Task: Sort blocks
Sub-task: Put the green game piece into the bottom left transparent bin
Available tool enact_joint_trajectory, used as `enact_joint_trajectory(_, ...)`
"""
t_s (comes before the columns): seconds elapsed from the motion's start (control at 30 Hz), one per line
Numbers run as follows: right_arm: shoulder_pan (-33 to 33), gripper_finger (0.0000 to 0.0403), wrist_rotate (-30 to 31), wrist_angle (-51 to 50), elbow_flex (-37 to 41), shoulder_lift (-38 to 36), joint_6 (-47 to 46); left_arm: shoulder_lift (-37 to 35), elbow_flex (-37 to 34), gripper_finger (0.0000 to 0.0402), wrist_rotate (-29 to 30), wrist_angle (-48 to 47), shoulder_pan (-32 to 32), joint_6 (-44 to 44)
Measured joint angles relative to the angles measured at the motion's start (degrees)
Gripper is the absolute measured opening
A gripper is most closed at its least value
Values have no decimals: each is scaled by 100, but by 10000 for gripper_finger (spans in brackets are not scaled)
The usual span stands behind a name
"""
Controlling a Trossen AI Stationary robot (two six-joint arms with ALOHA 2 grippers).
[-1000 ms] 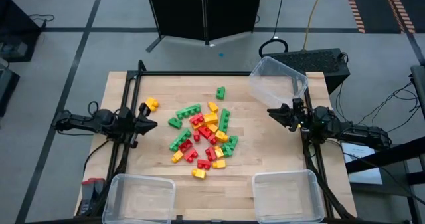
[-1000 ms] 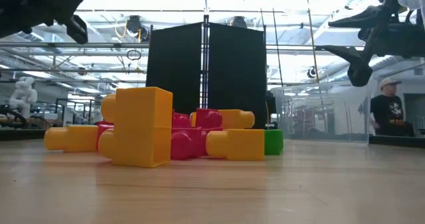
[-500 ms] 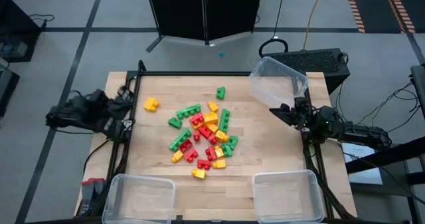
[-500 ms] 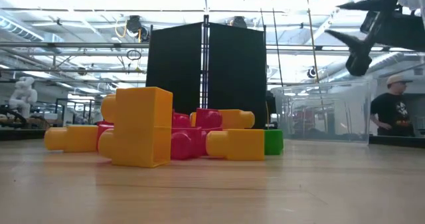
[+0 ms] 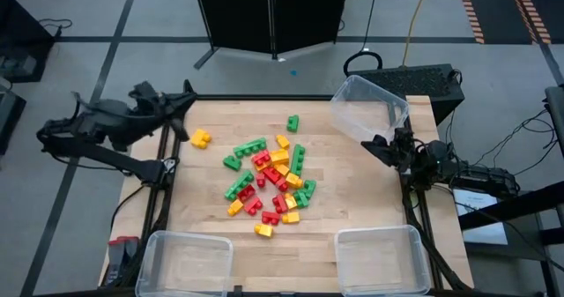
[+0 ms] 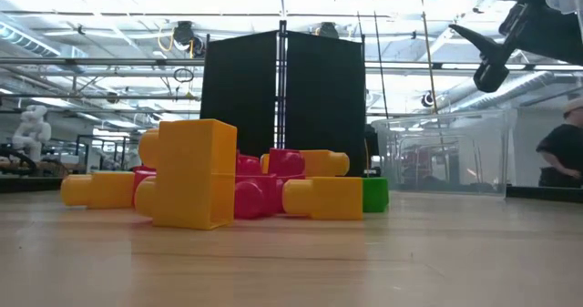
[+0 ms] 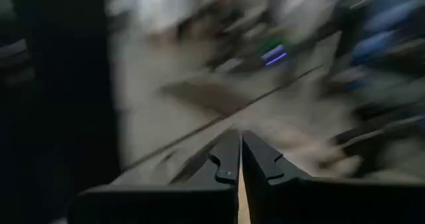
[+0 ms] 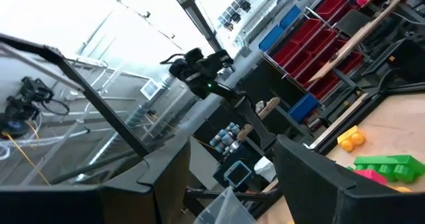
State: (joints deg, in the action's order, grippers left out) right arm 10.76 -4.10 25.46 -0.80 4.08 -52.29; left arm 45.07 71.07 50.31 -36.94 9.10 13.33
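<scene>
**Block Pile at Table Centre, Both Grippers Held Off to the Sides**

The blocks are gathered in a loose pile at the centre of the table. The pile is roughly round, with no clear long axis. Within it, the long green blocks are laid at mixed angles; no common heading is shown. One yellow block is set apart to the far left of the pile, and one green block lies apart on the far side.

The left gripper is raised over the far-left corner of the table, clear of the blocks. Its fingers are seen pressed together with nothing between them.

The right gripper is positioned at the right edge of the table, just beside a tilted clear bin. Its fingers are partly open and nothing is held.

Two further clear bins are placed at the near edge, one left and one right.
</scene>
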Motion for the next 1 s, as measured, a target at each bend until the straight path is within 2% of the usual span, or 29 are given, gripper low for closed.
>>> enact_joint_trajectory(0.03, 1, 208, -37, -6, 0, 1, 65, 87, 103, 0, 110, -403, -49, 340)
enact_joint_trajectory(0.1, 1, 208, -51, -37, 0, 0, 156, 217, 214, 0, -73, -1013, -164, 685)
enact_joint_trajectory(0.23, 2, 208, -54, -129, 0, 2, 238, 451, 218, 9, -1304, -1912, -418, 727)
enact_joint_trajectory(0.37, 0, 208, -74, -269, 0, 2, 242, 798, 205, 47, -2136, -2230, -612, 358)
enact_joint_trajectory(0.47, 0, 208, -76, -360, 0, 0, 253, 1052, 136, 88, -2363, -2056, -680, 83)
enact_joint_trajectory(0.6, 2, 208, -74, -478, 0, 0, 425, 1551, 50, 157, -2385, -1964, -813, -178)
enact_joint_trajectory(0.73, 1, 208, -52, -542, 0, 0, 520, 2141, 50, 214, -2367, -1924, -1160, -59)
enact_joint_trajectory(0.83, 0, 208, -48, -616, 0, 1, 520, 2686, 50, 235, -2388, -1946, -1509, 280)
enact_joint_trajectory(1.0, 2, 208, -49, -805, 0, 2, 515, 3542, 50, 240, -2959, -1955, -2032, 223)
